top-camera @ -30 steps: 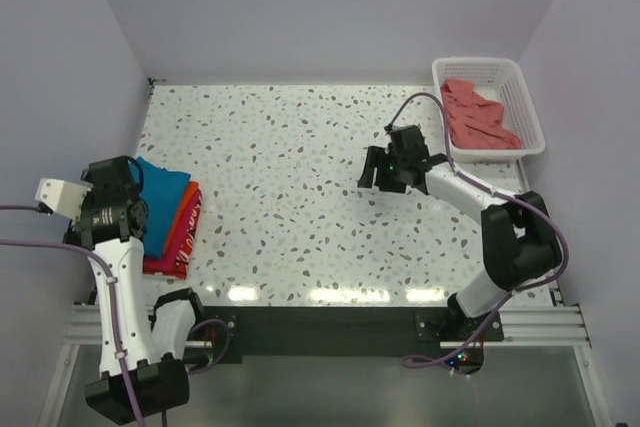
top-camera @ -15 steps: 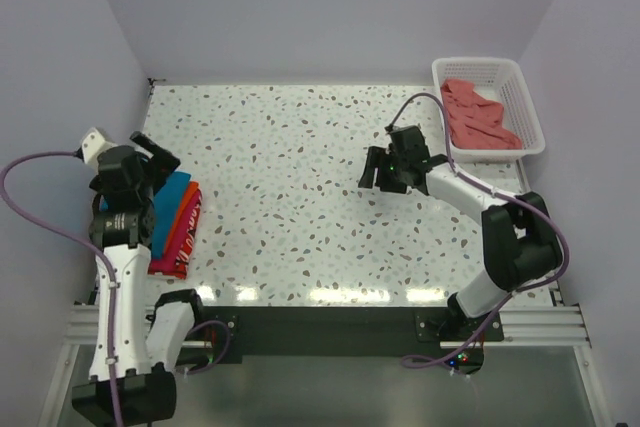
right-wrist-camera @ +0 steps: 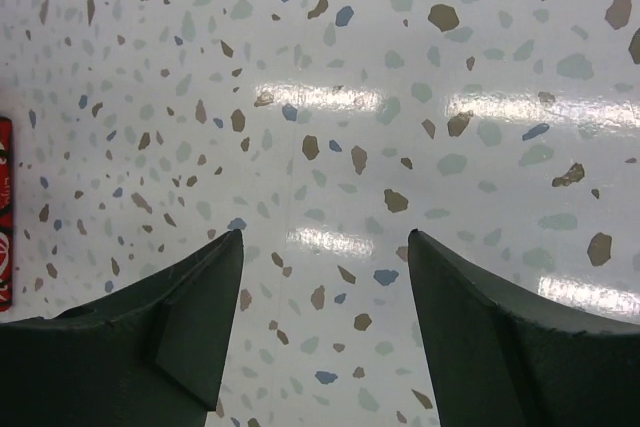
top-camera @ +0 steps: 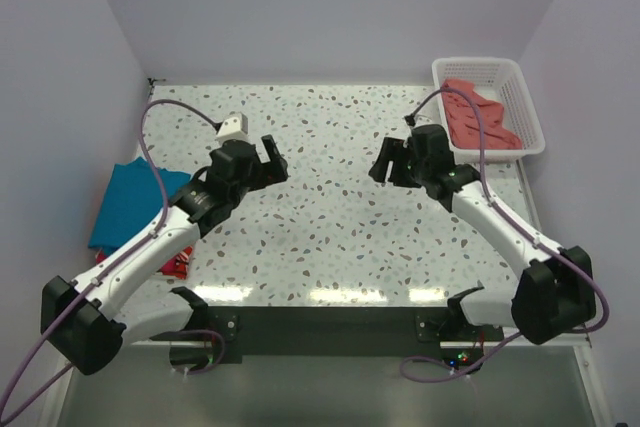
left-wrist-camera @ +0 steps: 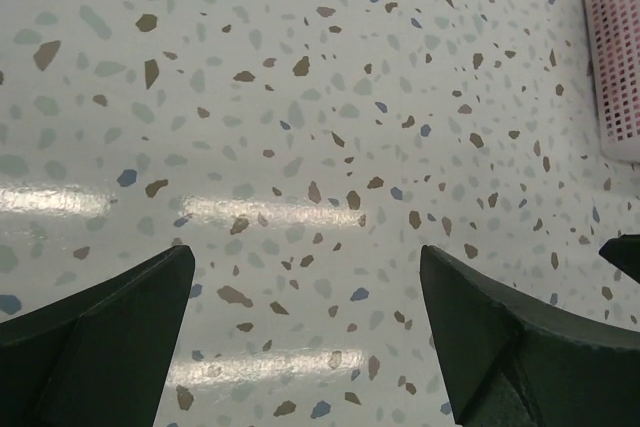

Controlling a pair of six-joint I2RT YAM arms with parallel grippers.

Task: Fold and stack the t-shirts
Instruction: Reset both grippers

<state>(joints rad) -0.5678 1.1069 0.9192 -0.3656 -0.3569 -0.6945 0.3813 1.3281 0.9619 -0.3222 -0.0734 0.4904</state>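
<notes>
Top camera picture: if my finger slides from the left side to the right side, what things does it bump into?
teal-blue t-shirt → left gripper → right gripper → white basket holding the salmon-pink t-shirt

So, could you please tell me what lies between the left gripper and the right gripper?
Nothing: in the top view, the stretch of speckled tabletop between the left gripper and the right gripper is bare.
</notes>
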